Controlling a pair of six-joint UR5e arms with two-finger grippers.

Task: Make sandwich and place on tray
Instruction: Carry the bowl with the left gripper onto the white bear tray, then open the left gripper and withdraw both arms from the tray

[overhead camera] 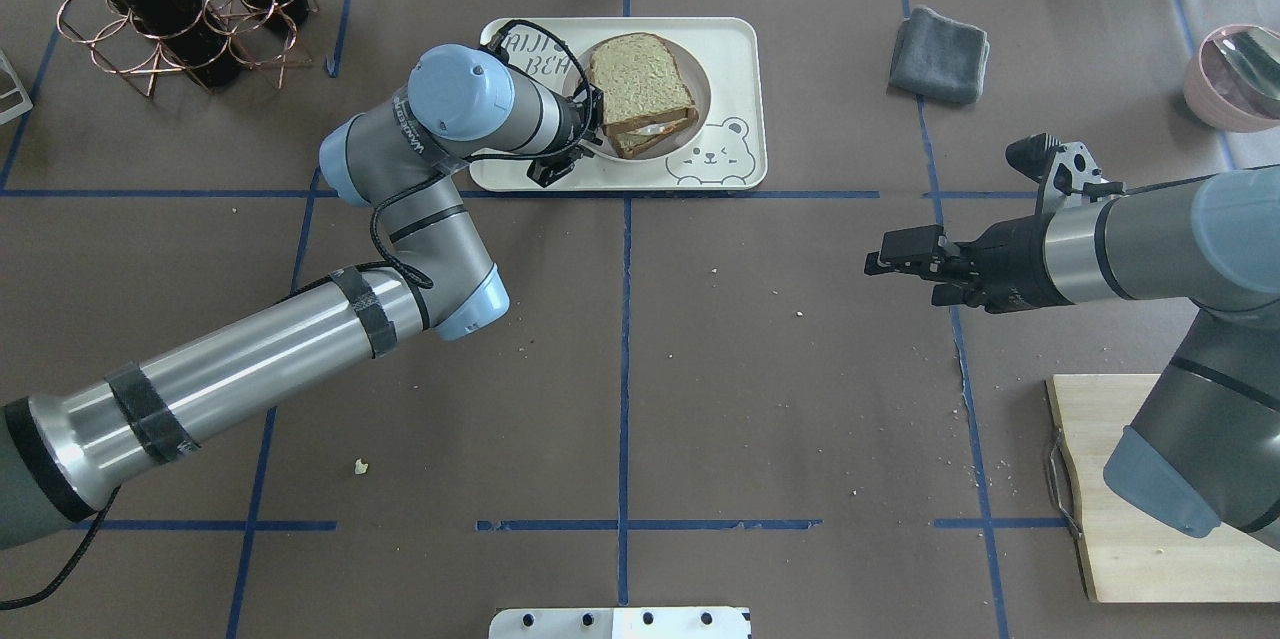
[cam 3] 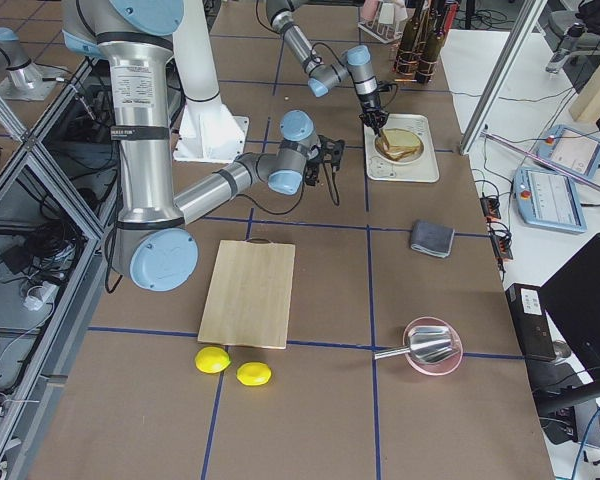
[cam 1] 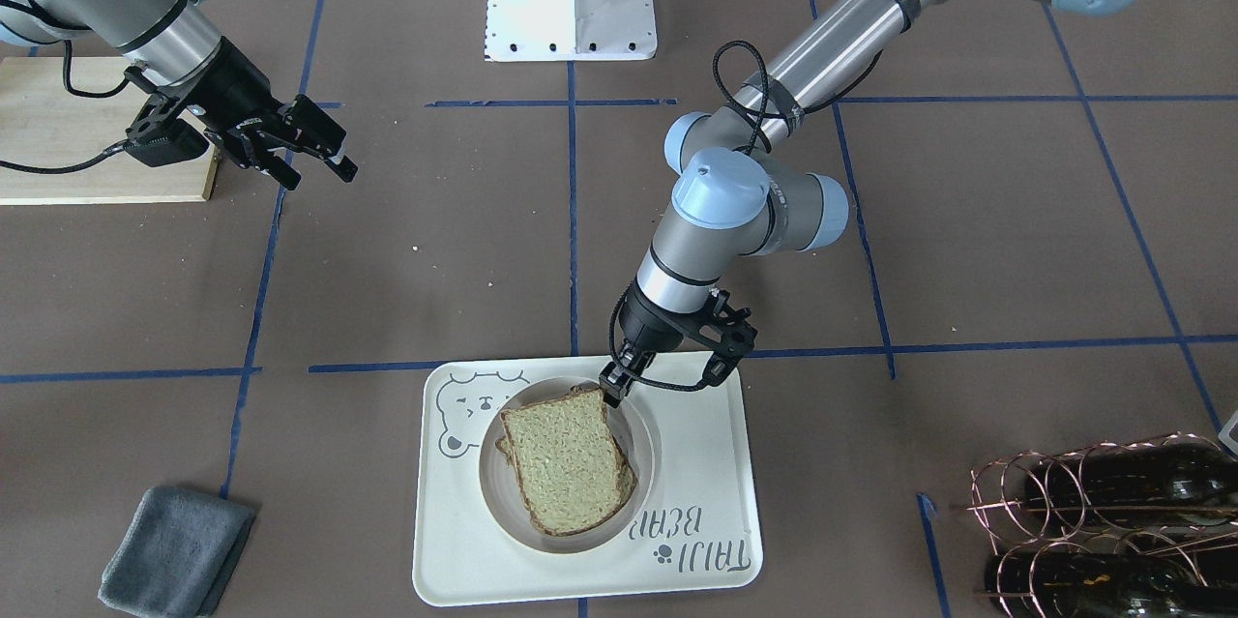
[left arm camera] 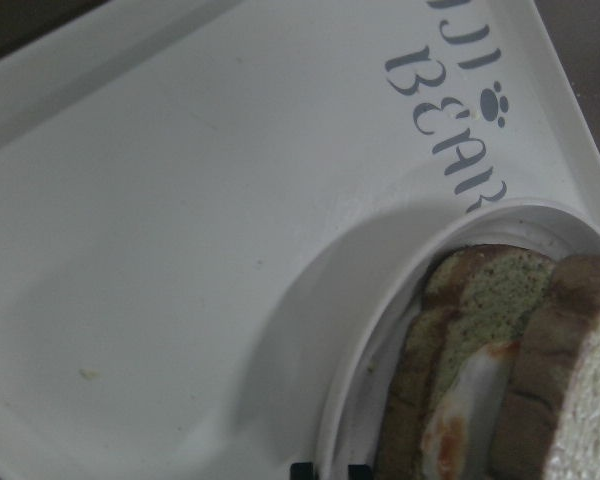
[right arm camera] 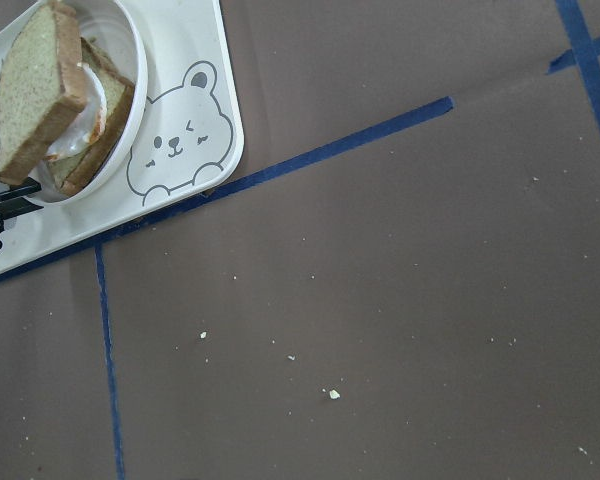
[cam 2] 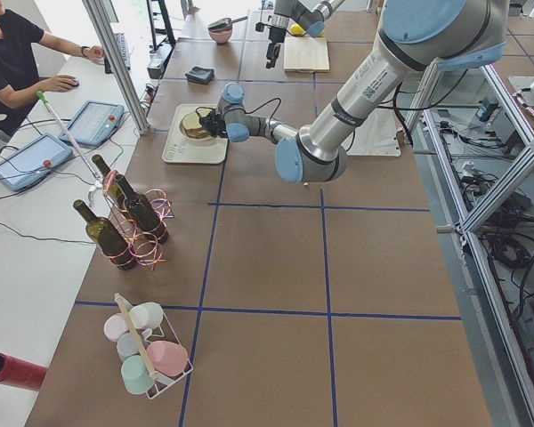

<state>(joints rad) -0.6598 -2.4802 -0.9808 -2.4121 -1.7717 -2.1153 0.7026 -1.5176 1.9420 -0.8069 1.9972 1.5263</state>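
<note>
The sandwich [cam 1: 561, 458], two brown-crusted slices with white-and-orange egg between, lies on a small round whitish plate [cam 1: 645, 463] set on the cream tray [cam 1: 696, 463] with its bear drawing. My left gripper [cam 1: 613, 392] is shut on the plate's rim at the side nearest the robot. In the left wrist view the rim [left arm camera: 380, 330] runs between the fingertips, with the sandwich [left arm camera: 480, 380] just beyond. From overhead, the sandwich [overhead camera: 640, 79] rests on the tray [overhead camera: 730, 49]. My right gripper [cam 1: 319, 175] is open and empty, held above the table far from the tray.
A wooden cutting board [cam 1: 87, 130] lies under the right arm. A folded grey cloth [cam 1: 174, 550] and a copper rack of wine bottles [cam 1: 1103, 521] flank the tray. A pink bowl [overhead camera: 1235, 74] sits at the far right, two lemons [cam 3: 212, 360] beside the board.
</note>
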